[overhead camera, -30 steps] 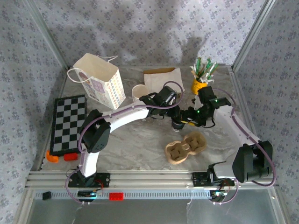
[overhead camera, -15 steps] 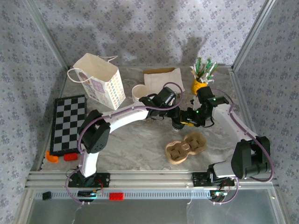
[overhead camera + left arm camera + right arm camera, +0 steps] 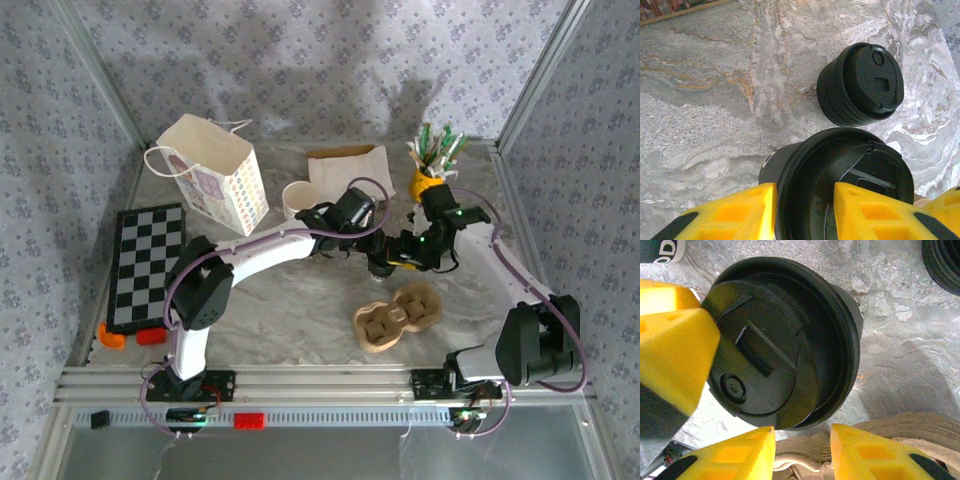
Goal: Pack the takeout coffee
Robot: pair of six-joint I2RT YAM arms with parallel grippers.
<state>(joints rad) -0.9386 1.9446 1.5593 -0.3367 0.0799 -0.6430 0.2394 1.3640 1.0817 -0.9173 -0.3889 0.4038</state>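
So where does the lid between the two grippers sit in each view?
Top external: lid is a small dark shape mid-table, just beyond the carrier.
Left wrist: lid is at bottom centre, between the left fingers.
Right wrist: lid is large and central, above the right fingers.
Shared landmark: the carrier, seen again at the bottom edge of the right wrist view.

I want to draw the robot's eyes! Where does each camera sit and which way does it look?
Top external: high behind the arms, looking down on the table; the left arm, the right arm and their bases show.
Left wrist: on the left arm, looking down at the black lid; its own yellow fingers show.
Right wrist: on the right arm, looking down at the black lid; its own yellow fingers show.
Shared: both wrist views show the same black lid.
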